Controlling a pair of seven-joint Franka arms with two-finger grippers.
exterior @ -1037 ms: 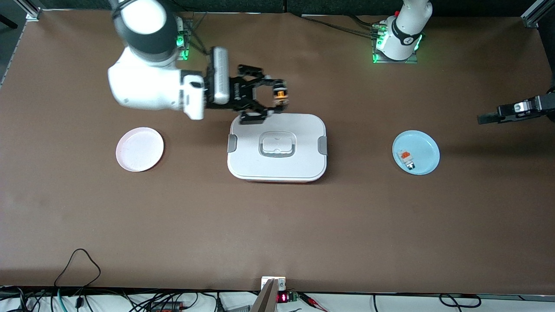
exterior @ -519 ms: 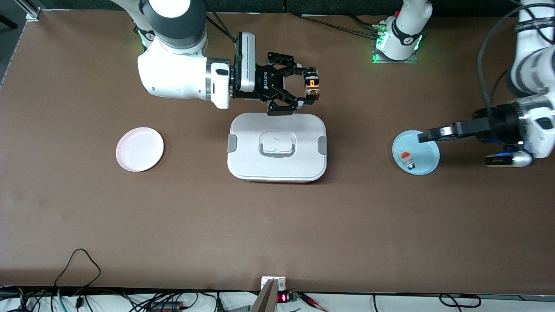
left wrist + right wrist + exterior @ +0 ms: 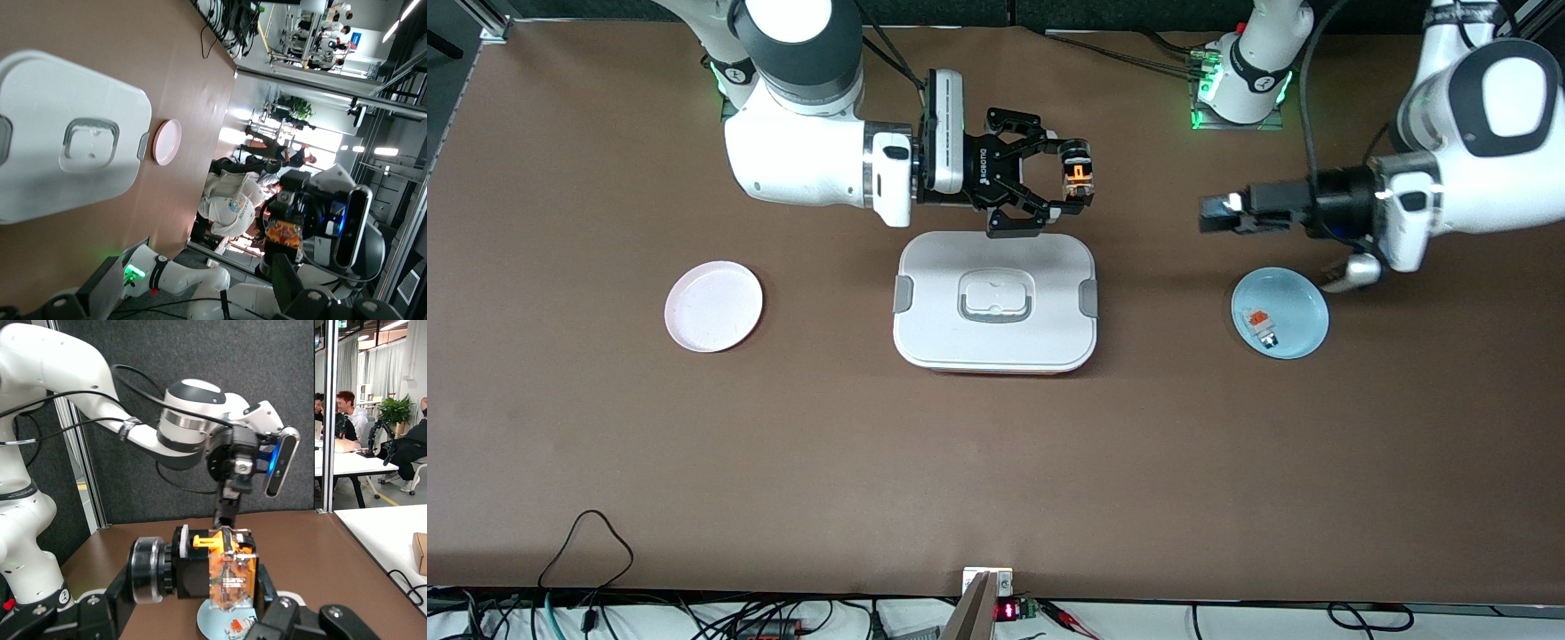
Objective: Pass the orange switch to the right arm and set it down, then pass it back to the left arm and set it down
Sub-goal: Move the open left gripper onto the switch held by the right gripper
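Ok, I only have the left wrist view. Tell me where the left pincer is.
Observer: The left pincer hangs open and empty over the table. It is off the box toward the left arm's end, near the blue plate.
Operator: Report what's on that plate.
Observer: One small white-and-grey part with an orange-red top, nothing else.
Operator: Now place the right pincer's load against the box.
Observer: The right pincer is shut on the orange switch. The switch appears to be over the table just off the box's edge on the bases' side, not over the box.
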